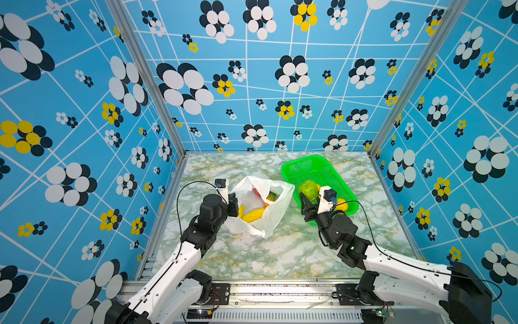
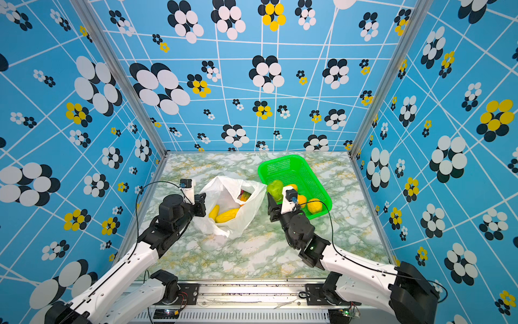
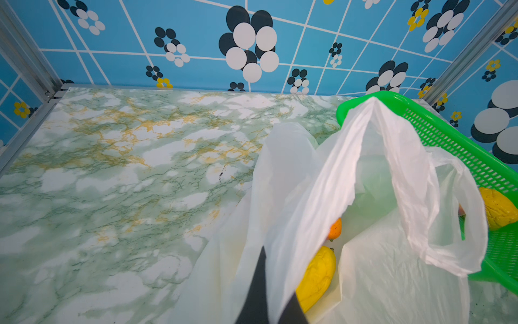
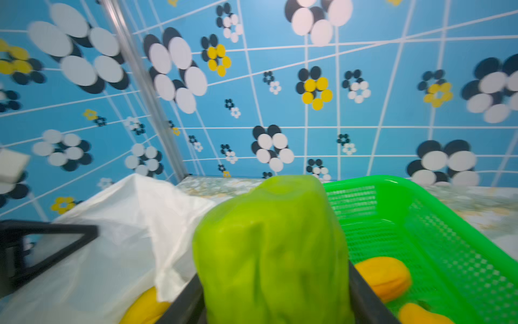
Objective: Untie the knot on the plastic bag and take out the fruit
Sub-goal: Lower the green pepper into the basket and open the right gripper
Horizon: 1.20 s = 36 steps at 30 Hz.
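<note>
Table [image 1: 280, 252]: marble-look sheet, pale green and white with gold veins, flat, covering the whole floor of the cell. Walls [image 1: 252, 84] on three sides: blue print, white crossing lines, clusters of black, white and yellow ovals. Frame [image 1: 145, 75]: aluminium posts at the two back corners. Basket [image 1: 305, 168], green mesh, sits at the back right of the table, set at a slant. Bag [image 1: 269, 221], thin white film, lies on the table just left of the basket, mouth gaping upward. Inside it: yellow fruits [image 1: 252, 215] at the near side, a striped fruit [image 1: 272, 196] and a pink fruit [image 1: 255, 192] further back. Left gripper [image 1: 235, 207] is at the bag's left edge, pressed together on the film. In the left wrist view its black fingers [image 3: 256, 291] meet with the white sheet pinched between them and the rim drawn up. Right gripper [image 1: 308, 202] is pinching the green fruit [image 1: 308, 189], which stands up out of the jaws. In the right wrist view the fruit fills the gap between the two fingers [image 4: 364, 297]. It hangs over the basket's rim on the bag side, between bag and basket. Orange fruits [image 2: 314, 206] lie in the basket's near end, just right of that gripper.
</note>
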### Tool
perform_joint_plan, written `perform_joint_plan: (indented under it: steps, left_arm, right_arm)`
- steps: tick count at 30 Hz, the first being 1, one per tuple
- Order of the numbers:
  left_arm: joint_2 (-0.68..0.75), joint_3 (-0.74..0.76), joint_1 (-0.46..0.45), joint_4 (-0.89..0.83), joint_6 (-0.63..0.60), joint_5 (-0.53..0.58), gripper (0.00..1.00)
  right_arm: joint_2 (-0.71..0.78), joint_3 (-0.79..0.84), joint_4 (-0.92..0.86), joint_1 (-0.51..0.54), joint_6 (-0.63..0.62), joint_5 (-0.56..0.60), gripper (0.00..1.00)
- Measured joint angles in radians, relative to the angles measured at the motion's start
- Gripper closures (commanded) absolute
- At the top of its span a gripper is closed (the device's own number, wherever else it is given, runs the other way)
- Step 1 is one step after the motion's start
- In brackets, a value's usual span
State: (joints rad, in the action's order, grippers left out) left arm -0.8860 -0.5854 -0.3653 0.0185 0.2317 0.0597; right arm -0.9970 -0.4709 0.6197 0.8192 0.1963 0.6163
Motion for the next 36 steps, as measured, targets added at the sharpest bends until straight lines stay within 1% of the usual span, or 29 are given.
perform_joint_plan:
  steps: [4, 7, 11, 14, 21, 24, 29, 30, 31, 34, 36]
  left_arm:
    - [0.000, 0.000, 0.000, 0.000, 0.000, -0.003, 1.00]
    - [0.004, 0.000, 0.000, 0.000, 0.000, -0.004, 1.00]
    - [0.011, 0.000, 0.000, 0.000, 0.000, -0.005, 1.00]
    - [0.011, 0.000, 0.000, 0.000, 0.000, -0.008, 1.00]
    - [0.018, 0.000, 0.000, 0.000, 0.000, -0.008, 1.00]
    - [0.018, 0.000, 0.000, 0.000, 0.000, -0.008, 1.00]
    - [0.026, 0.001, 0.000, -0.001, 0.000, -0.008, 1.00]
    - [0.029, 0.001, 0.000, -0.001, 0.000, -0.008, 1.00]
    - [0.032, 0.001, 0.000, -0.001, 0.000, -0.009, 1.00]
    - [0.037, 0.001, 0.000, -0.001, 0.001, -0.012, 1.00]
    - [0.040, 0.001, 0.000, -0.001, 0.001, -0.012, 1.00]
  right_arm:
    - [-0.019, -0.019, -0.160, -0.141, 0.095, 0.002, 0.64]
    - [-0.092, -0.057, -0.270, -0.251, 0.162, -0.048, 0.64]
    - [-0.211, -0.118, -0.370, -0.345, 0.196, -0.118, 0.68]
    - [-0.281, -0.146, -0.416, -0.383, 0.199, -0.135, 0.65]
    - [-0.417, -0.212, -0.497, -0.468, 0.185, -0.196, 0.65]
    - [-0.464, -0.277, -0.518, -0.480, 0.182, -0.223, 0.65]
    - [-0.570, -0.390, -0.603, -0.480, 0.177, -0.269, 0.65]
    - [-0.590, -0.407, -0.619, -0.480, 0.177, -0.279, 0.64]
    - [-0.605, -0.417, -0.634, -0.480, 0.175, -0.287, 0.60]
    - [-0.616, -0.419, -0.669, -0.480, 0.174, -0.305, 0.41]
    - [-0.615, -0.419, -0.673, -0.480, 0.174, -0.310, 0.33]
